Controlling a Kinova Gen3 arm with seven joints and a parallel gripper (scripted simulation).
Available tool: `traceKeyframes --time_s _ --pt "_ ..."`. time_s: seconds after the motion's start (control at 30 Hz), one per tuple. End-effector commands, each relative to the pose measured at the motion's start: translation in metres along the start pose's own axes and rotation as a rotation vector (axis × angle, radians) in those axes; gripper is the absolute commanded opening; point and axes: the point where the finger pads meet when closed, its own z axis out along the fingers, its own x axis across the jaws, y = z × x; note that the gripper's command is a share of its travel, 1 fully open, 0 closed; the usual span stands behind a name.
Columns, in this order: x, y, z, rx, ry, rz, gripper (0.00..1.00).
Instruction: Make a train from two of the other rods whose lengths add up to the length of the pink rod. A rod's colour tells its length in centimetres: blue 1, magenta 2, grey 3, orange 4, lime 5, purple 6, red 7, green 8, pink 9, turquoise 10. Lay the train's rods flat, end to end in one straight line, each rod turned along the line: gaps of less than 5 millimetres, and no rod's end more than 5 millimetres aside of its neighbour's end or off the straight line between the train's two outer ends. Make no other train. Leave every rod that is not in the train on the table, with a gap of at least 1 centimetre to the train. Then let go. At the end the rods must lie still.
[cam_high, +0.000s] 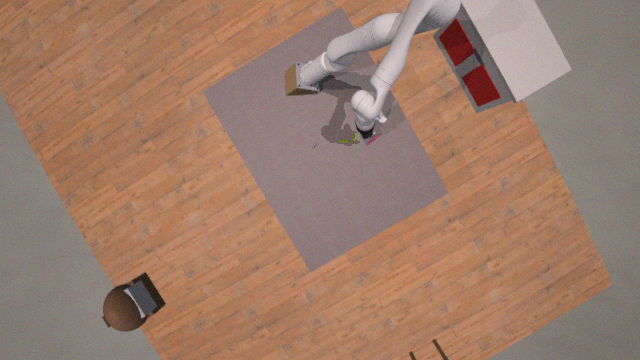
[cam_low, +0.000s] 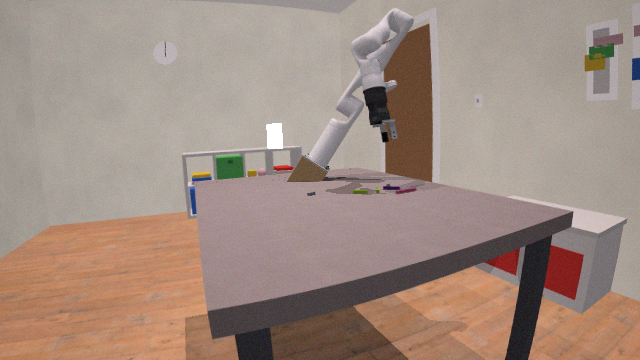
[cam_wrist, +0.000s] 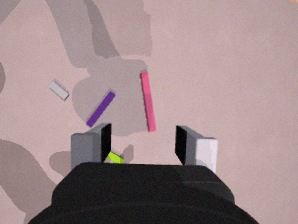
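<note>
On my wrist feed the pink rod lies flat on the table, long axis running about 12 to 6, just ahead of my gripper. The purple rod at its 9 slants toward 1. My fingers are partly open, holding nothing.
</note>
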Motion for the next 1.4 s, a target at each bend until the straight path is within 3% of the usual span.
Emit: traceKeyframes --time_s 0.0,0.4,0.73,1.37 --pt "-0.011 0.001 0.009 -0.004 -0.027 0.072 1.0" --pt "-0.055 0.013 0.037 -0.069 -0.108 0.444 1.0" --pt "-0.077 0.019 0.048 -0.11 -0.14 0.606 1.0" --pt "-0.094 0.024 0.054 -0.145 -0.161 0.728 1.0"
